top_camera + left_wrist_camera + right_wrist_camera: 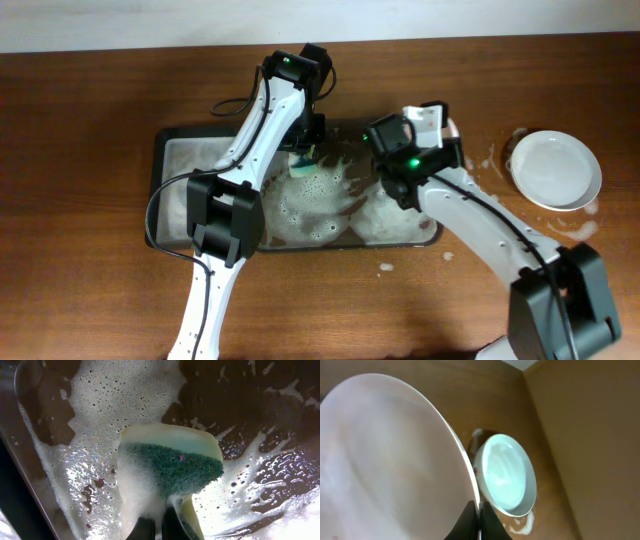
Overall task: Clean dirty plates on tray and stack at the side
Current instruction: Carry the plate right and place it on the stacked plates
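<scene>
**A:** Where do your 2 grippers stand?

**B:** Your left gripper (156,524) is clamped on the green sponge (175,467), which is pressed into foam in the tray (178,165). Your right gripper (477,522) pinches the rim of 1 pale pink plate (385,460), tilted on edge.

**A:** And the other plate?

**B:** A second plate (552,170) lies on the table (80,120), right of the tray and apart from it, with foam spots around it.

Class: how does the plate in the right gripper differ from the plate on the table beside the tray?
The gripped plate is clamped at its rim by the right gripper; the side plate lies free, untouched. The gripped plate is at the soapy tray; the side plate rests on wood, foam spots around it. Both are round and glossy; the gripped one is pale pink, the side one white.
</scene>
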Tool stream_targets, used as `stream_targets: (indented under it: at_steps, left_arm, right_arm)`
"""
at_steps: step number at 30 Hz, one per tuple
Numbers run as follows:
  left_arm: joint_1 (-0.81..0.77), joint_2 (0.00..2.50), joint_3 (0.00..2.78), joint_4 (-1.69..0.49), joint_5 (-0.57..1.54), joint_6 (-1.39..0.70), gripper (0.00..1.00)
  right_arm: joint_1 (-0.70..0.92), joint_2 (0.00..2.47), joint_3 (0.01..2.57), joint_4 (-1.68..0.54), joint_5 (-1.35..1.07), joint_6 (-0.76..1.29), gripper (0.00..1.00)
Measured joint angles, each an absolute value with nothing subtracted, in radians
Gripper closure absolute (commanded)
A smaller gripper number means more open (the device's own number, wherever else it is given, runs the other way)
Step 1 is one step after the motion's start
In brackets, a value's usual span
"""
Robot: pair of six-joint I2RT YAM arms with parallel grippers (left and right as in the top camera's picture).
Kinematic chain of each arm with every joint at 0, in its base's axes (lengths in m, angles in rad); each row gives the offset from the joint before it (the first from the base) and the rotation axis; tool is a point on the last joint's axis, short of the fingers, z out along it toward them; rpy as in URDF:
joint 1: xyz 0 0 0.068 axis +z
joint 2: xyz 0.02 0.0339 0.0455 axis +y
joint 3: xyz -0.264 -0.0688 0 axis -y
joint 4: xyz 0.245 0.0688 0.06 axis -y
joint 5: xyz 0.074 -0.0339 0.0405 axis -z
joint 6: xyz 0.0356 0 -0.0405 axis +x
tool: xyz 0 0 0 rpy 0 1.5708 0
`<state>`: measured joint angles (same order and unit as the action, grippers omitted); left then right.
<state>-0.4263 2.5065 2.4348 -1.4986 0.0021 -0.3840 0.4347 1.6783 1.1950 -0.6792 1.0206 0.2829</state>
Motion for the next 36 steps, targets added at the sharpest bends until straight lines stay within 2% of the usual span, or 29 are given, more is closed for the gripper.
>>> stream_targets:
  at_steps: [7, 16, 18, 21, 25, 31, 36]
  left_arm:
    - [-0.426, 2.506, 2.435, -1.499, 0.004, -0.384, 0.99]
    - [-0.426, 2.506, 2.435, -1.498, 0.004, -0.384, 0.99]
    - [-0.426, 2.506, 2.435, -1.498, 0.004, -0.384, 0.99]
    - [-0.426, 2.506, 2.435, -1.498, 0.004, -0.384, 0.99]
    - [-0.426, 2.506, 2.435, -1.498, 0.004, -0.384, 1.00]
    - [-0.426, 2.506, 2.435, -1.498, 0.004, -0.384, 1.00]
    - [-0.430, 2.506, 2.435, -1.490, 0.004, -0.384, 0.99]
  right_arm:
    - [0.430, 1.311, 1.229, -0.690, 0.996, 0.284, 0.96]
    - [0.443, 1.304, 1.232, -0.727, 0.942, 0.149, 0.96]
    - [0.418, 1.304, 1.232, -0.730, 0.797, 0.159, 0.96]
    - [0.284, 1.306, 1.232, -0.759, 0.520, 0.245, 0.96]
    - [-0.001, 1.343, 1.232, -0.786, 0.228, 0.298, 0.96]
    - [-0.412, 1.443, 1.232, -0.697, 0.027, 0.400, 0.96]
    - [-0.636, 1.643, 1.233, -0.584, -0.007, 0.470, 0.96]
